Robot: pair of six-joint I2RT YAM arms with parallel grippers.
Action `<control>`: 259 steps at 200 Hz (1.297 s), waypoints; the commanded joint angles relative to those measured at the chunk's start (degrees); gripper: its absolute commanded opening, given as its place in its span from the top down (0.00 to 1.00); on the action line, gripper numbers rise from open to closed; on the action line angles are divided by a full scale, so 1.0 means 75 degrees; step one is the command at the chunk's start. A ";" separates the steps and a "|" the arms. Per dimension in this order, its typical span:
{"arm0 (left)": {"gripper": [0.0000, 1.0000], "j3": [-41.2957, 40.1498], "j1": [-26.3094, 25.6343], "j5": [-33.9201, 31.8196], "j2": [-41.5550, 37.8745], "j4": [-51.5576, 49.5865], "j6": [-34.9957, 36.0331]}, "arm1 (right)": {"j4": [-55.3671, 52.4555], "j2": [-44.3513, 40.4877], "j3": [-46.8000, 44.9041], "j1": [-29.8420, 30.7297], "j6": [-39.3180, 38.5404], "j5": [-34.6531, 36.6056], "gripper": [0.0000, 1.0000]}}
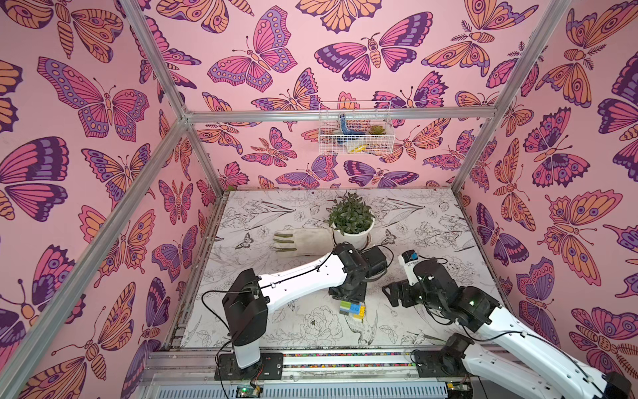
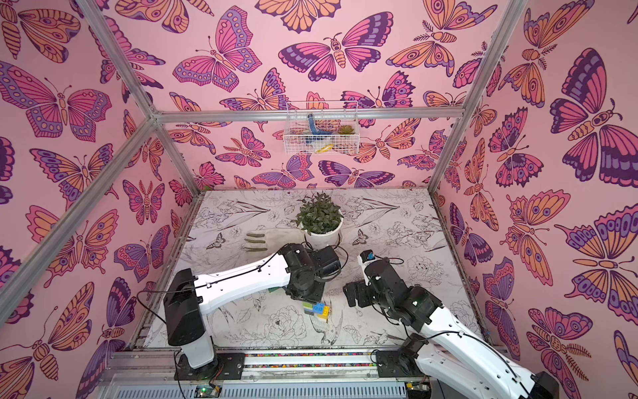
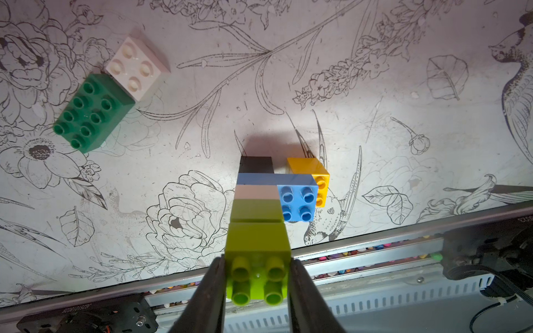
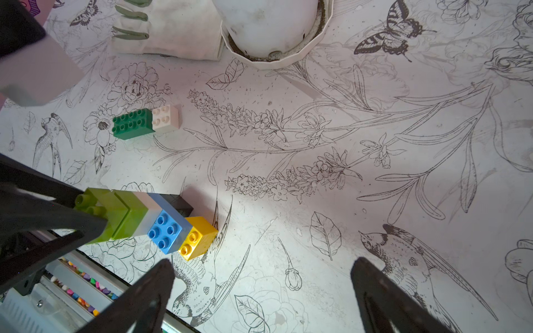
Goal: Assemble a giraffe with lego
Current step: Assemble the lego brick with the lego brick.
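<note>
Pinching lime brick (image 3: pixel 257 253) atop giraffe (image 3: pixel 297 203)

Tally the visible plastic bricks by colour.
Lime square bricks: 2
White square bricks: 2
Long blue brick: 1
Long dark green brick: 1
Black brick: 1
Yellow square brick: 1
Total: 8

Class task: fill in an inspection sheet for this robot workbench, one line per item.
Surface: flower-print table, lightly speckled.
Job's things: half-built giraffe standing; green brick and white brick loose, touching.
Clutter: glove and potted plant at the back.
Grippers: left gripper shut on top lime brick; right gripper open, empty.
Cables: black cables run along both arms.
Surroundings: butterfly walls; wire basket on back wall.
</note>
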 commanded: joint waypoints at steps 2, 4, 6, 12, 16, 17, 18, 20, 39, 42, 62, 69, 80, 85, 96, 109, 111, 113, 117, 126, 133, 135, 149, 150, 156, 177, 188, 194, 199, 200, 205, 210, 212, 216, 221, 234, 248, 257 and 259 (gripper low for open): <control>0.65 -0.0256 0.0103 0.0202 0.0080 0.0059 0.0239 | 0.0070 0.0010 -0.0033 -0.0053 0.0104 0.0079 0.01; 0.65 -0.0258 0.0110 0.0219 0.0096 0.0068 0.0256 | 0.0072 0.0004 -0.0026 -0.0050 0.0107 0.0086 0.01; 0.65 -0.0264 0.0117 0.0241 0.0103 0.0076 0.0278 | 0.0072 0.0007 -0.0025 -0.0049 0.0101 0.0087 0.01; 0.65 -0.0278 0.0129 0.0300 0.0129 0.0108 0.0353 | 0.0049 -0.0013 -0.0024 -0.0052 0.0102 0.0120 0.01; 0.65 -0.0280 0.0137 0.0335 0.0158 0.0108 0.0392 | 0.0049 -0.0024 -0.0017 -0.0051 0.0097 0.0129 0.01; 0.65 -0.0286 0.0138 0.0341 0.0163 0.0107 0.0399 | 0.0049 -0.0025 -0.0021 -0.0050 0.0096 0.0132 0.01; 0.65 -0.0290 0.0138 0.0349 0.0165 0.0107 0.0409 | 0.0049 -0.0031 -0.0017 -0.0049 0.0090 0.0139 0.01; 0.65 -0.0298 0.0133 0.0364 0.0170 0.0109 0.0425 | 0.0032 -0.0036 -0.0014 -0.0055 0.0089 0.0145 0.01; 0.65 -0.0522 0.0147 0.0496 0.0182 0.0237 0.0500 | 0.0013 -0.0145 -0.0012 -0.0049 0.0078 0.0206 0.01; 0.65 -0.0566 0.0155 0.0523 0.0172 0.0265 0.0506 | 0.0014 -0.0162 -0.0013 -0.0050 0.0070 0.0205 0.01; 0.64 -0.1005 0.0180 0.0722 0.0124 0.0585 0.0528 | 0.0014 -0.0235 -0.0049 -0.0049 0.0081 0.0215 0.01; 0.64 -0.1130 0.0180 0.0754 0.0128 0.0649 0.0568 | 0.0011 -0.0236 -0.0056 -0.0049 0.0080 0.0189 0.01; 0.64 -0.1277 0.0182 0.0750 0.0169 0.0663 0.0623 | 0.0024 -0.0239 -0.0080 -0.0052 0.0075 0.0167 0.01; 0.64 -0.1347 0.0175 0.0761 0.0195 0.0679 0.0640 | 0.0036 -0.0238 -0.0090 -0.0058 0.0081 0.0151 0.01; 0.64 -0.1510 0.0185 0.0756 0.0205 0.0734 0.0655 | 0.0049 -0.0233 -0.0081 -0.0056 0.0064 0.0148 0.01; 0.64 -0.1646 0.0186 0.0802 0.0170 0.0864 0.0653 | 0.0061 -0.0225 -0.0054 -0.0052 0.0049 0.0147 0.01; 0.64 -0.1657 0.0186 0.0802 0.0162 0.0876 0.0653 | 0.0061 -0.0216 -0.0052 -0.0052 0.0043 0.0153 0.01; 0.64 -0.1662 0.0186 0.0803 0.0157 0.0882 0.0653 | 0.0058 -0.0214 -0.0040 -0.0053 0.0042 0.0148 0.01; 0.64 -0.1663 0.0186 0.0792 0.0135 0.0890 0.0656 | 0.0061 -0.0203 -0.0040 -0.0049 0.0038 0.0153 0.01; 0.64 -0.1615 0.0183 0.0747 0.0083 0.0885 0.0630 | 0.0055 -0.0172 -0.0026 -0.0049 0.0018 0.0153 0.01; 0.63 -0.1555 0.0189 0.0712 0.0036 0.0892 0.0609 | 0.0060 -0.0166 -0.0024 -0.0055 0.0019 0.0158 0.01; 0.62 -0.1535 0.0187 0.0710 0.0023 0.0889 0.0601 | 0.0061 -0.0157 -0.0018 -0.0050 0.0021 0.0150 0.01; 0.54 -0.1357 0.0218 0.0675 -0.0064 0.0889 0.0585 | 0.0070 -0.0141 0.0000 -0.0049 0.0034 0.0173 0.01; 0.54 -0.1341 0.0220 0.0674 -0.0066 0.0884 0.0584 | 0.0065 -0.0142 0.0005 -0.0049 0.0024 0.0177 0.01; 0.50 -0.1234 0.0220 0.0662 -0.0107 0.0883 0.0583 | 0.0079 -0.0131 0.0005 -0.0052 0.0025 0.0186 0.01; 0.44 -0.0884 0.0215 0.0610 -0.0211 0.0857 0.0594 | 0.0070 -0.0090 0.0058 -0.0050 0.0007 0.0220 0.01; 0.44 -0.0695 0.0217 0.0523 -0.0243 0.0817 0.0606 | 0.0058 -0.0084 0.0087 -0.0049 -0.0007 0.0234 0.01; 0.44 -0.0596 0.0218 0.0462 -0.0283 0.0772 0.0601 | 0.0055 -0.0090 0.0099 -0.0049 -0.0007 0.0243 0.01; 0.42 -0.0514 0.0224 0.0424 -0.0323 0.0743 0.0589 | 0.0049 -0.0096 0.0109 -0.0055 0.0001 0.0257 0.01; 0.42 -0.0492 0.0223 0.0420 -0.0336 0.0741 0.0592 | 0.0043 -0.0096 0.0107 -0.0052 0.0001 0.0254 0.01; 0.39 -0.0404 0.0232 0.0378 -0.0382 0.0722 0.0605 | 0.0024 -0.0107 0.0115 -0.0049 -0.0001 0.0267 0.01; 0.36 -0.0324 0.0243 0.0338 -0.0429 0.0688 0.0599 | 0.0026 -0.0119 0.0121 -0.0059 -0.0003 0.0277 0.01; 0.35 -0.0295 0.0244 0.0320 -0.0447 0.0677 0.0601 | 0.0017 -0.0119 0.0117 -0.0057 0.0001 0.0291 0.01; 0.31 -0.0230 0.0252 0.0295 -0.0491 0.0648 0.0595 | 0.0013 -0.0128 0.0117 -0.0052 -0.0002 0.0294 0.01; 0.27 -0.0154 0.0246 0.0276 -0.0549 0.0595 0.0594 | 0.0012 -0.0136 0.0117 -0.0049 -0.0019 0.0303 0.01; 0.20 0.0001 0.0284 0.0195 -0.0733 0.0410 0.0586 | 0.0011 -0.0131 0.0161 -0.0049 -0.0028 0.0316 0.01; 0.19 0.0015 0.0328 -0.0023 -0.1024 0.0124 0.0511 | 0.0026 -0.0091 0.0217 -0.0052 -0.0075 0.0307 0.01; 0.19 -0.0141 0.0418 -0.0154 -0.1260 -0.0055 0.0446 | 0.0069 -0.0041 0.0261 -0.0050 -0.0125 0.0271 0.01; 0.19 -0.0197 0.0446 -0.0189 -0.1317 -0.0078 0.0437 | 0.0072 -0.0018 0.0273 -0.0049 -0.0126 0.0266 0.01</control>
